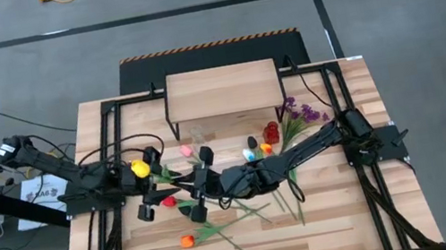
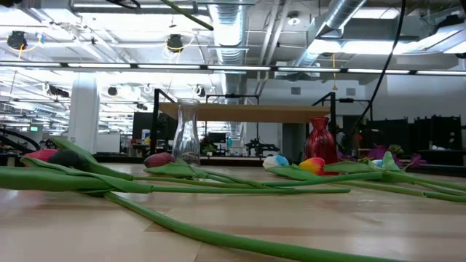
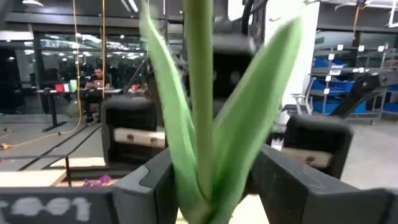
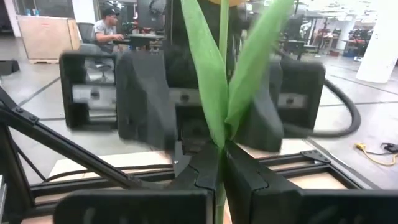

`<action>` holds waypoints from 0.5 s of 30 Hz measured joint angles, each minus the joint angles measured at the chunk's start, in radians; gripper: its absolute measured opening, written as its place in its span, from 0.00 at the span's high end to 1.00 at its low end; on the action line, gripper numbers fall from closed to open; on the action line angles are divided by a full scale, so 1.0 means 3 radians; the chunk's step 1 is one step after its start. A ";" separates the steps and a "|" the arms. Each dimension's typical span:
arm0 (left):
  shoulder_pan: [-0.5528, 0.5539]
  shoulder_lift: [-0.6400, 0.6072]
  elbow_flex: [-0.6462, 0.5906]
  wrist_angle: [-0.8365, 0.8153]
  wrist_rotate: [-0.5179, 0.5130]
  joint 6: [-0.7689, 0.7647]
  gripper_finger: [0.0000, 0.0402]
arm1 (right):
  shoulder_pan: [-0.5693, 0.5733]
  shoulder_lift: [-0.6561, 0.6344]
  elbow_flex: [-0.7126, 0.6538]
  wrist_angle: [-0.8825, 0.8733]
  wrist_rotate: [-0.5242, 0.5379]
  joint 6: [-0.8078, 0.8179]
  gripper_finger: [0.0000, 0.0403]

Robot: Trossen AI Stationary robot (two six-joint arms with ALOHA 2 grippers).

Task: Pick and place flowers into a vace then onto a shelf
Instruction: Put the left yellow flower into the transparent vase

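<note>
A yellow tulip (image 1: 139, 168) with a green stem and two long leaves is up in the air between my two grippers, which face each other over the table's middle. My right gripper (image 4: 222, 163) is shut on its stem. My left gripper (image 3: 211, 186) is open, with the stem (image 3: 199, 93) and leaves standing between its fingers. Other tulips (image 2: 175, 188) lie flat on the table. A clear glass vase (image 2: 187, 131) and a red vase (image 2: 319, 140) stand in front of the shelf (image 1: 222, 91). Neither gripper shows in the low view. My right gripper pinches the yellow tulip's stem (image 4: 221, 146) between its two fingers, just below where the two leaves branch off. The stem stands roughly upright, head uppermost, a short piece sticking out below the fingers. The flower is lifted clear of the table. My left gripper has the leaves' base (image 3: 202, 193) between its spread fingers; I cannot tell whether they touch it.
Purple sprigs (image 1: 303, 114) lie near the right arm's base. An orange tulip (image 1: 187, 240) and long stems (image 1: 247, 216) spread over the near half of the table. The shelf stands at the far edge, with the vases close in front of it.
</note>
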 joint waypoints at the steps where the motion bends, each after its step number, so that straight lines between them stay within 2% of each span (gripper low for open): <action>1: 0.0000 -0.0049 0.0020 -0.0062 0.0025 0.0001 0.58 | 0.0000 0.0000 0.0000 -0.0001 0.0001 -0.0004 0.98; 6: 0.0001 -0.0204 0.0072 -0.0310 0.0100 -0.0028 0.58 | 0.0001 0.0000 0.0000 0.0000 0.0076 -0.0054 0.98; 15: 0.0000 -0.0153 0.0072 -0.0468 0.0042 -0.0116 0.58 | 0.0001 0.0000 -0.0003 0.0004 0.0086 -0.0056 0.98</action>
